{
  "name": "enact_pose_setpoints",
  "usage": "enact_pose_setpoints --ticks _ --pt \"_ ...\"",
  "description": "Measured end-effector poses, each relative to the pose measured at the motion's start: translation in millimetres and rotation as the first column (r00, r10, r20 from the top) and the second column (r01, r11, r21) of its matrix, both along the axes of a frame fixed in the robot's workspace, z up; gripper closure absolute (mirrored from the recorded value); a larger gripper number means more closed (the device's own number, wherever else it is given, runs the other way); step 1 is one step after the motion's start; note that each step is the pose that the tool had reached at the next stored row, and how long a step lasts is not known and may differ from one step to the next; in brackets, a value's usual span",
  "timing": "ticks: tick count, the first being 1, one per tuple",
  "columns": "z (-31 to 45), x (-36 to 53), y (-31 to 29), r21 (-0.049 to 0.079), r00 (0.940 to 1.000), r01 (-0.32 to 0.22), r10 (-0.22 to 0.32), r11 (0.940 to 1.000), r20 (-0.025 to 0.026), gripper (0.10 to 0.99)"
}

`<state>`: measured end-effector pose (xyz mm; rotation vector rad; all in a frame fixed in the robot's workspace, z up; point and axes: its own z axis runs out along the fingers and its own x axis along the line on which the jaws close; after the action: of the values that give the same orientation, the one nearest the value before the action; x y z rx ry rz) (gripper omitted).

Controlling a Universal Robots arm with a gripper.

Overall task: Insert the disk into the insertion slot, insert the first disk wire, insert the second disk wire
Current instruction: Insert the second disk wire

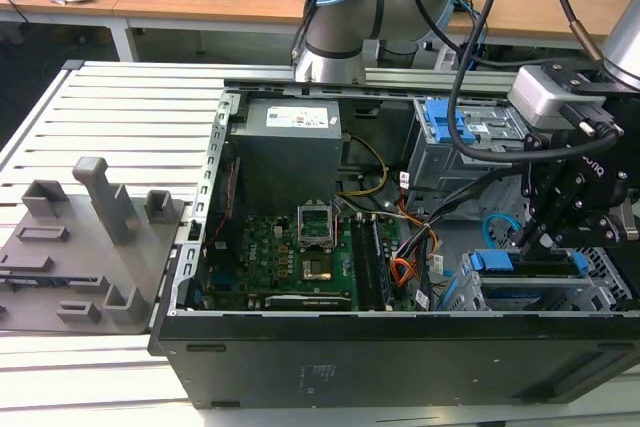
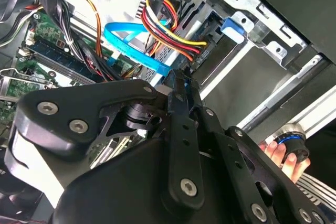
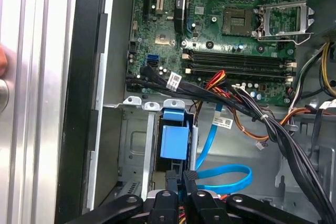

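The disk (image 1: 525, 267), with its bright blue caddy, lies inside the insertion slot (image 1: 610, 285) at the case's front on the exterior view's right. In the first wrist view the caddy's blue tab (image 3: 174, 141) shows in the silver bay (image 3: 134, 145). My gripper (image 1: 528, 239) hangs directly over the disk's rear end. In both wrist views its fingers (image 3: 184, 179) stand close together on the black connector of a flat blue disk wire (image 3: 226, 174), which loops away beside the fingers (image 2: 182, 80). A bundle of red, yellow and black wires (image 2: 170, 22) runs close by the blue wire (image 2: 131, 45).
The green motherboard (image 1: 290, 257), the grey power supply (image 1: 290, 147) and loose cable bundles (image 3: 273, 124) fill the case. A taller grey cage with a blue bracket (image 1: 455, 127) stands behind the gripper. A grey fixture tray (image 1: 80, 247) lies outside. A person's hand (image 2: 278, 153) holds a knob nearby.
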<state>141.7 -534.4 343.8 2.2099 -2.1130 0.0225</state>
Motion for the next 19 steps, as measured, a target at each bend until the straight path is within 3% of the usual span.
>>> enact_pose_setpoints --ticks 19 --pt "-9.1 3.0 0.1 0.002 1.0000 0.000 0.000 1.0000 0.0002 0.918"
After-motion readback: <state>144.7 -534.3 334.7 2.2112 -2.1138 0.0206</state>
